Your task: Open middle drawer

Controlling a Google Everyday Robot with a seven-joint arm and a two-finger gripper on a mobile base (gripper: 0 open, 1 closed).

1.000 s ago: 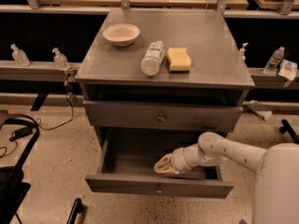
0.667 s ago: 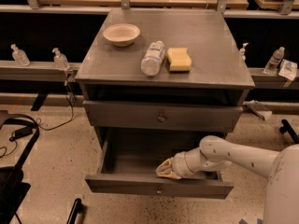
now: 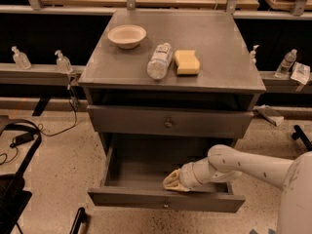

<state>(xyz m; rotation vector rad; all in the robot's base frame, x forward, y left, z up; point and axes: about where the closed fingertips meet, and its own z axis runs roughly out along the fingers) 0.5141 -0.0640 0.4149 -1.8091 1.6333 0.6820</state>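
Observation:
The middle drawer (image 3: 165, 200) is the grey drawer pulled out below a slightly open grey front with a small round knob (image 3: 168, 124). Its own knob shows low on its front panel. Its inside is bare and dark. My gripper (image 3: 173, 182) is cream-coloured. It reaches in from the right and sits inside the open drawer, right behind the front panel near its middle. The white arm (image 3: 243, 164) stretches off to the lower right. Any drawer beneath the open one is hidden.
On the cabinet top (image 3: 214, 38) stand a beige bowl (image 3: 126, 35), a plastic bottle lying on its side (image 3: 159, 61) and a yellow sponge (image 3: 187, 62). Small bottles stand on ledges at left (image 3: 62, 61) and right (image 3: 286, 62). A black frame and cables (image 3: 19, 145) lie on the floor at left.
My gripper has moved a little toward the camera. The drawer front has come slightly further out with it.

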